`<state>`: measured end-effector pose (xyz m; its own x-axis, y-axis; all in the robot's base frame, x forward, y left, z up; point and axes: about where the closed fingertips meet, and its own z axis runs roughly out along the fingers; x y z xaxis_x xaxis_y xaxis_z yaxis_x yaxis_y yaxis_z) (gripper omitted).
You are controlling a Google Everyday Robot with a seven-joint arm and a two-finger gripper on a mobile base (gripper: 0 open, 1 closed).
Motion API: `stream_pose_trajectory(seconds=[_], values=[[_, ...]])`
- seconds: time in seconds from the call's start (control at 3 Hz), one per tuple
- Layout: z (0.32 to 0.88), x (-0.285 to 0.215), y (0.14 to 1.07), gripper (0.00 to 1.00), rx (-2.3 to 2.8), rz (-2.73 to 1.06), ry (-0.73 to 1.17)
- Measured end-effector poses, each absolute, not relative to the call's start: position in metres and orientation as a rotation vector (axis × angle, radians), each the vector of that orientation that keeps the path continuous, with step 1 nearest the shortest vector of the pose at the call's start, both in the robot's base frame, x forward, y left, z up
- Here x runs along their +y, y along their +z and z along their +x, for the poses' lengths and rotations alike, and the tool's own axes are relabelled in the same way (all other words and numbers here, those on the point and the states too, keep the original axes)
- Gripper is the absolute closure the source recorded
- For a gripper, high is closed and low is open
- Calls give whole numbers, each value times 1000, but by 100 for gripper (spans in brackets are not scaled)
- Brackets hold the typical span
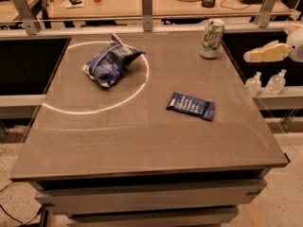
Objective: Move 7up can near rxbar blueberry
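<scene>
The 7up can [211, 38], white with green markings and a silver top, stands upright near the table's far right corner. The rxbar blueberry [191, 105], a flat dark blue wrapper, lies on the table right of centre, well in front of the can. My gripper [259, 55], cream-coloured, reaches in from the right edge, beyond the table's right side. It is level with the can and a short way to its right, not touching it.
A puffy blue-and-white chip bag [111, 60] lies at the far left inside a white circle marked on the table [142, 141]. Two small bottles [265, 82] stand on a ledge to the right. A rail with posts [147, 4] runs behind the table.
</scene>
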<state>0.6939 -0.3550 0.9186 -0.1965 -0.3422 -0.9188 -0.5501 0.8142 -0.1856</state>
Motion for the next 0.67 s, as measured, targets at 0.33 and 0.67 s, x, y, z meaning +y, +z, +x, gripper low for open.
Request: stream_pose_trajectory(seconds=[0.33, 0.67], values=[[708, -338, 917, 0, 1797, -609, 231], [721, -317, 916, 0, 1785, -571, 290]])
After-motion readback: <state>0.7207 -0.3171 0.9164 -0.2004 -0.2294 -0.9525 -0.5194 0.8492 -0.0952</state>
